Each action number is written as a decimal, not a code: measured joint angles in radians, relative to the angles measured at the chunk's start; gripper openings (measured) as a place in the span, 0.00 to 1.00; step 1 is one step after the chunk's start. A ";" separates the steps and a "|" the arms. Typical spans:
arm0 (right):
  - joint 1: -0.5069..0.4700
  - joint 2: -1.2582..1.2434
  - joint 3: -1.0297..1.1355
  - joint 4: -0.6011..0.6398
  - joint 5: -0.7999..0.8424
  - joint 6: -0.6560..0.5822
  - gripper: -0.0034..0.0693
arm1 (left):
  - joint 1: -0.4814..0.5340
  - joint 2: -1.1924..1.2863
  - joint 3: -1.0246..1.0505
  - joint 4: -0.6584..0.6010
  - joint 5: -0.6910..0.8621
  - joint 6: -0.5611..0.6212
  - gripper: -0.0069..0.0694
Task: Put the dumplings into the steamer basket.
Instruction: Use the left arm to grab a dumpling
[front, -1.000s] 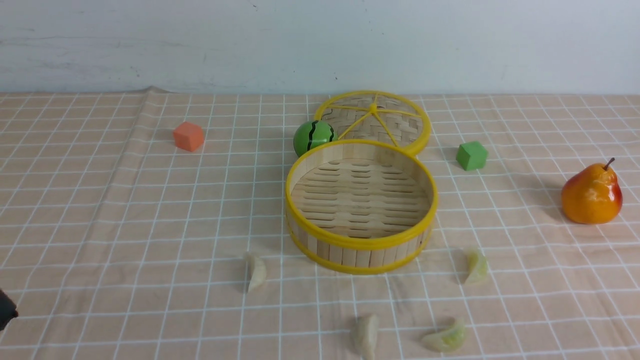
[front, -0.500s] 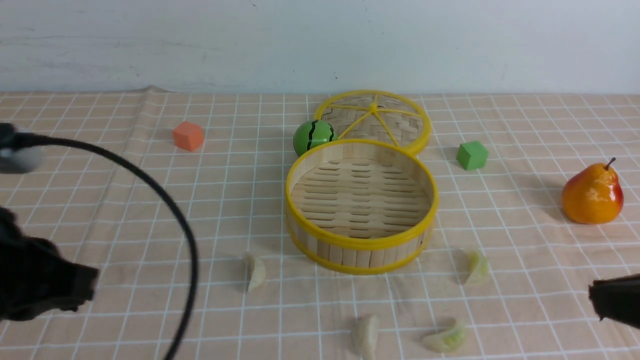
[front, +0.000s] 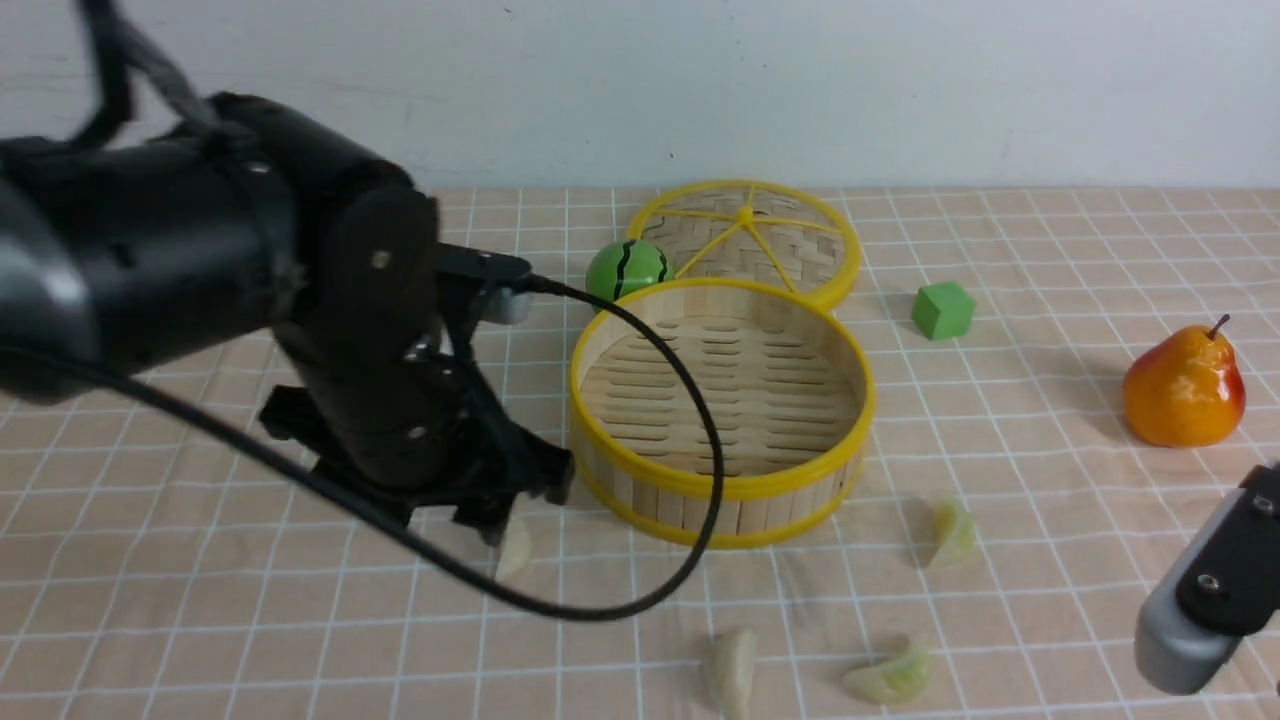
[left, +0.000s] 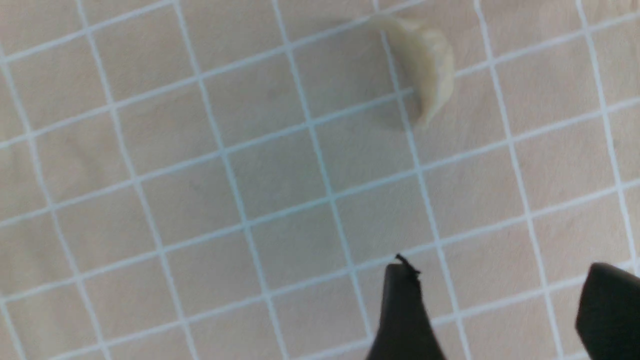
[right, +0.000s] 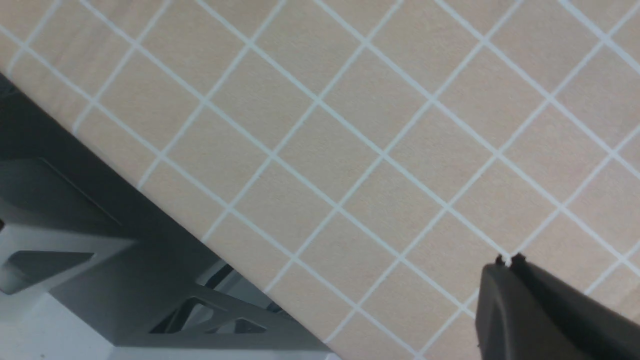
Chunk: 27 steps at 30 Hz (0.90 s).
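The steamer basket (front: 722, 487) stands empty mid-table, round bamboo with yellow rims. Four dumplings lie on the cloth in front of it: a cream one (front: 516, 548) at its left front, partly behind my left arm (front: 370, 340), another cream one (front: 730, 668) nearest me, and two pale green ones (front: 890, 676) (front: 953, 532) to the right. My left gripper (left: 500, 272) hangs open some way above the cloth, with nothing between its fingers. That first cream dumpling (left: 425, 65) lies a little way beyond its tips. My right gripper (right: 507, 261) is shut and empty, low at the near right.
Behind the basket lie its woven lid (front: 750, 235) and a green watermelon ball (front: 626, 272). A green cube (front: 942, 310) and an orange pear (front: 1183, 385) sit to the right. My left arm's black cable (front: 702, 480) loops across the basket's front. The table's near edge (right: 150, 192) shows under my right gripper.
My left arm has swung in from the left edge to the cream dumpling by the basket, and its jaws have opened. My right arm has come further into the bottom right corner.
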<state>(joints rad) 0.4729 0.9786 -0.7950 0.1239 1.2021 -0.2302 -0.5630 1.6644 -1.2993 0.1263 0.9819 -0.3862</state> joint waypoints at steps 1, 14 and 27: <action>0.000 -0.002 0.000 -0.007 0.001 0.005 0.04 | 0.000 0.023 -0.012 -0.001 -0.005 -0.007 0.74; 0.000 -0.010 -0.006 -0.014 -0.010 0.013 0.05 | 0.000 0.344 -0.086 0.118 -0.195 -0.266 0.75; 0.000 -0.010 -0.006 -0.014 -0.062 0.013 0.06 | 0.000 0.341 -0.106 0.144 -0.157 -0.301 0.33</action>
<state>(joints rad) 0.4729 0.9690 -0.8009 0.1096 1.1405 -0.2172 -0.5630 2.0057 -1.4051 0.2701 0.8246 -0.6872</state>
